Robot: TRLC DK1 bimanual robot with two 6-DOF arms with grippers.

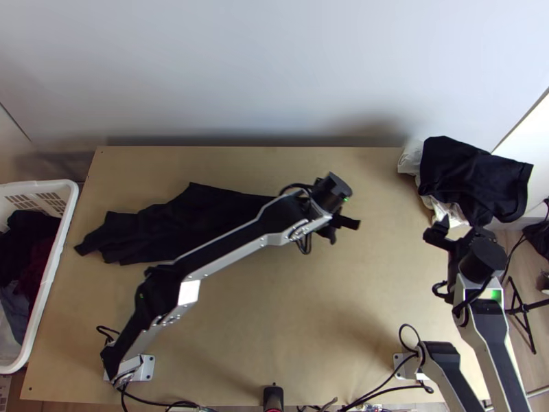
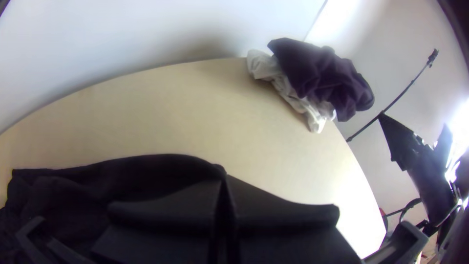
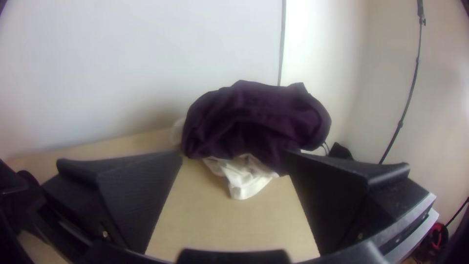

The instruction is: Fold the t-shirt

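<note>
**One dark t-shirt (image 1: 171,226), bunched long and waiting for its spread**

Top view first, and the t-shirt lies in a crumpled strip on the wooden table (image 1: 274,329), running from beneath the left forearm out to that arm's own side. Its near end comes in right by the left gripper (image 1: 343,229); the white basket (image 1: 51,275) of clothes sits well apart from that gripper, beyond the shirt's far end. Over on the other side, the right gripper (image 1: 461,230) is well apart from the shirt, with a heap of dark cloth (image 1: 473,175) and white cloth (image 1: 449,210) just ahead of it.

Left wrist view now: the fingers are pressed together, and the shirt's edge runs right up to their tips. That looks like a pinch on one end, though the grip itself is partly hidden.

To the right wrist view: fingers wide apart, nothing between them but a view of table and the heap ahead.

So where are we? Early, by the look of it: opening the shirt out, no fold made. The next move calls for the right gripper to come across and take another edge beside the left one, then both to draw the cloth flat before any folding.
</note>
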